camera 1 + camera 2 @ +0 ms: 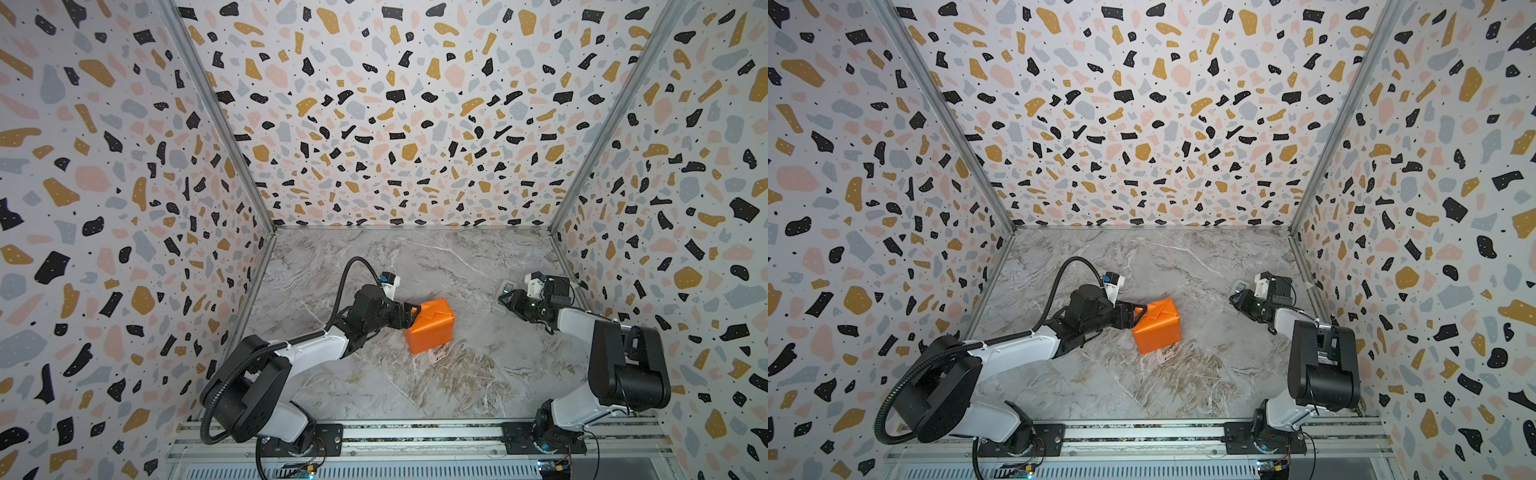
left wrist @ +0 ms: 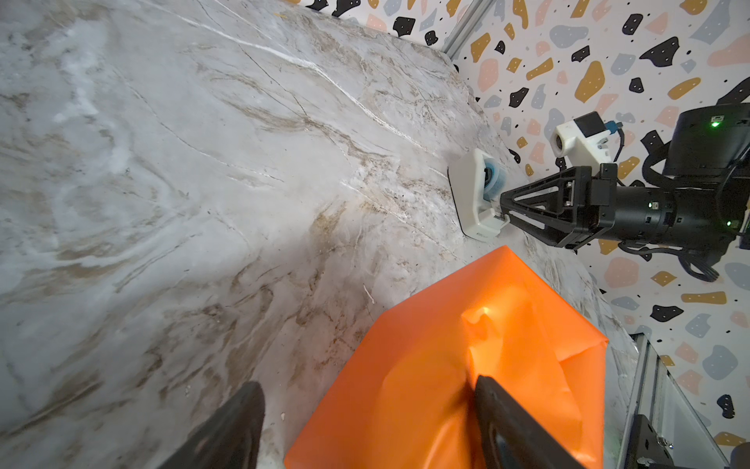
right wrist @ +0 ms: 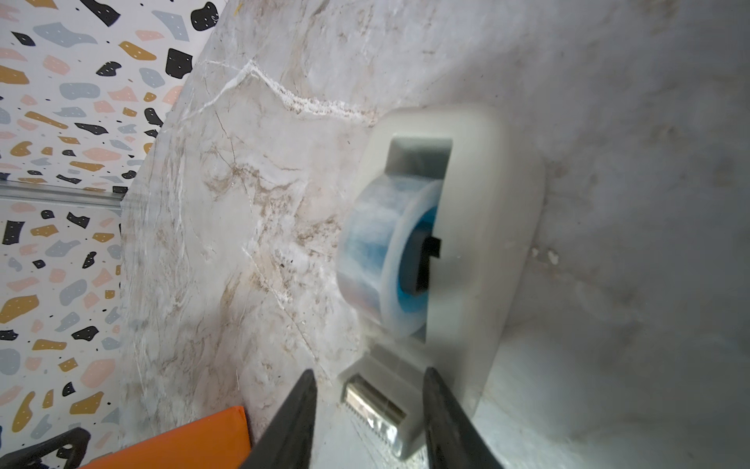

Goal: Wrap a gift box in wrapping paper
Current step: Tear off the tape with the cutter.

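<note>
Item one: left gripper (image 1: 413,316). Its jaws are spread wide and grasp nothing. One fingertip (image 2: 487,390) bears on the folded end of the wrapping paper (image 1: 430,328); the other hangs clear of it over the table (image 1: 415,257). Likely purpose: pinning the end flap so the folds do not spring apart before tape is on.

Item two: right gripper (image 3: 367,371). Its jaws are apart and straddle the cutter (image 3: 373,402) of the tape dispenser (image 3: 466,243). Neither visibly touches it, and nothing is held. Likely purpose: drawing a strip from the clear roll (image 3: 385,251).

Item three: wrapping paper. It sits mid-table, a little left of centre, well apart from the dispenser, which stands at the right side toward the far half. The bright orange face is outward and glossy, closed into a blocky parcel on every side shown. Diagonal creases meet on the upper face, with slight puckering beside the fingertip. No yellow shows.

Item four: gift box. It is wholly hidden inside the paper, and no blue is visible.
</note>
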You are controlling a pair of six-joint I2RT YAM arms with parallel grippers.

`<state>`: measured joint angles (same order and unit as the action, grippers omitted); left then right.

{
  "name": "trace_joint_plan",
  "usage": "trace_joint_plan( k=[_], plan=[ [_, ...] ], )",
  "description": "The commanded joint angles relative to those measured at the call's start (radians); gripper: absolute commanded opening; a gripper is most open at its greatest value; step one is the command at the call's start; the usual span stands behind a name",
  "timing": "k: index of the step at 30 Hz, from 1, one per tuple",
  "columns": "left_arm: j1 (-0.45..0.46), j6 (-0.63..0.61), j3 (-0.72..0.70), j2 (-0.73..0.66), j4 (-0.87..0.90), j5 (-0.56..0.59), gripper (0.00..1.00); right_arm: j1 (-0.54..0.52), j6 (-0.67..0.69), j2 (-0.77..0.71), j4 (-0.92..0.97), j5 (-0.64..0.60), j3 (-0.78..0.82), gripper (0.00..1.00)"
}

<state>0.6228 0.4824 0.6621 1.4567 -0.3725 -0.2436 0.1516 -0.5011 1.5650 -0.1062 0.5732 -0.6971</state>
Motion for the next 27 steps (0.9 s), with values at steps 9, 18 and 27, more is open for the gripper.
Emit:
trace_joint_plan(
  k=[9, 18, 27],
  plan=[
    [0.003, -0.037, -0.027, 0.011, 0.147, 0.003, 0.80, 0.035, -0.041, 0.040, -0.105, 0.130, 0.046, 0.37],
    [0.003, -0.036, -0.027, 0.012, 0.146, 0.002, 0.80, 0.037, -0.086, 0.084, -0.187, 0.200, 0.058, 0.31],
    [0.003, -0.037, -0.027, 0.014, 0.145, 0.001, 0.79, 0.036, -0.118, 0.104, -0.242, 0.233, 0.070, 0.26]
  ],
)
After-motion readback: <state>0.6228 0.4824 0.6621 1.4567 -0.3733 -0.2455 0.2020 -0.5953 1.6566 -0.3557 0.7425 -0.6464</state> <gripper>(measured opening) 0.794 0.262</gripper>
